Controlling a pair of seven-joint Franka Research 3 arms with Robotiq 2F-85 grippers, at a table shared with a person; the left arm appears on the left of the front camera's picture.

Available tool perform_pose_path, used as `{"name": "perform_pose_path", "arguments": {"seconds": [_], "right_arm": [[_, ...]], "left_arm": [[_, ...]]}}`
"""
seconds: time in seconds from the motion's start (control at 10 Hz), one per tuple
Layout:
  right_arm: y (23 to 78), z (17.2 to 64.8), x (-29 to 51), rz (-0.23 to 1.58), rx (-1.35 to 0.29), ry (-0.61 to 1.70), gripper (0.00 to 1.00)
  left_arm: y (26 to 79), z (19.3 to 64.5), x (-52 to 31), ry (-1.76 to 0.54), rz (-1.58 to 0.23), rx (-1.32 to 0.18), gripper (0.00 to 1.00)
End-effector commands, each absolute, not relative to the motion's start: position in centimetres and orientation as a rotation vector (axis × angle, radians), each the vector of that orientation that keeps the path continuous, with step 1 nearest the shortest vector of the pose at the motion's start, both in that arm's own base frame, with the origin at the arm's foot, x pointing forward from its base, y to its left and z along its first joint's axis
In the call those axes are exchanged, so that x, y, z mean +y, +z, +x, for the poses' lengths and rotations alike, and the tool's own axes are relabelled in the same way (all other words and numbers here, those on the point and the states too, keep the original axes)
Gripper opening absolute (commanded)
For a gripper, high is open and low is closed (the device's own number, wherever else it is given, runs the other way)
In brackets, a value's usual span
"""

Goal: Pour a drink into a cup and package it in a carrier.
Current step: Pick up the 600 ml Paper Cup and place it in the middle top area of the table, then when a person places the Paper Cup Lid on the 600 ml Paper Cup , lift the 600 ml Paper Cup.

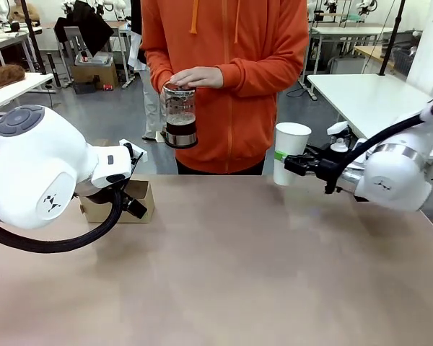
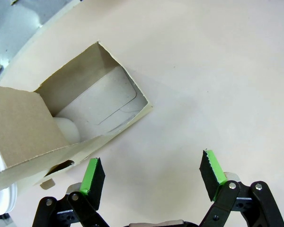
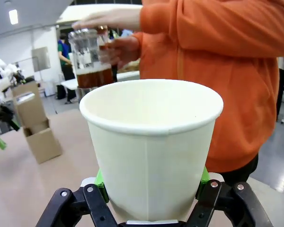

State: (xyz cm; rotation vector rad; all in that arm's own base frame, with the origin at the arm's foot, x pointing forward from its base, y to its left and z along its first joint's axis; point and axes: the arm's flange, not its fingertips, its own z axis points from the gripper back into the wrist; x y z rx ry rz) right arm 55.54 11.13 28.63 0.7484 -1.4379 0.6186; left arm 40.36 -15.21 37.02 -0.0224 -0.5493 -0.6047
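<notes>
Our right gripper (image 1: 294, 164): closed on lower half of cup (image 3: 151, 142), which is upright, empty, and near far right edge of bench (image 1: 238, 274). We judge cup light, thin-walled and easily crushed. Grip should stay low and gentle; cup will get heavier once filled.

Our left gripper (image 2: 154, 172): jaws wide apart, holding nothing, just beside carrier (image 2: 19, 127) at far left.

Person's hand (image 1: 196, 76) tops glass jug (image 1: 180, 115) of dark drink beyond far edge.

Bench middle is bare, giving open room to carry cup across to carrier.
</notes>
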Motion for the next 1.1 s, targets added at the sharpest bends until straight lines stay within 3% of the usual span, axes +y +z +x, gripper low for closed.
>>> {"name": "perform_pose_path", "arguments": {"seconds": [0.0, 1.0], "right_arm": [[27.5, 56.6, 12.1, 0.654, -1.456, 0.631, 0.77], [26.4, 57.2, 11.9, 0.711, -1.413, 0.629, 0.77]], "left_arm": [[37.1, 40.3, -15.2, -0.604, -0.025, -0.55, 1.0], [37.1, 40.3, -15.2, -0.604, -0.025, -0.55, 1.0]]}}
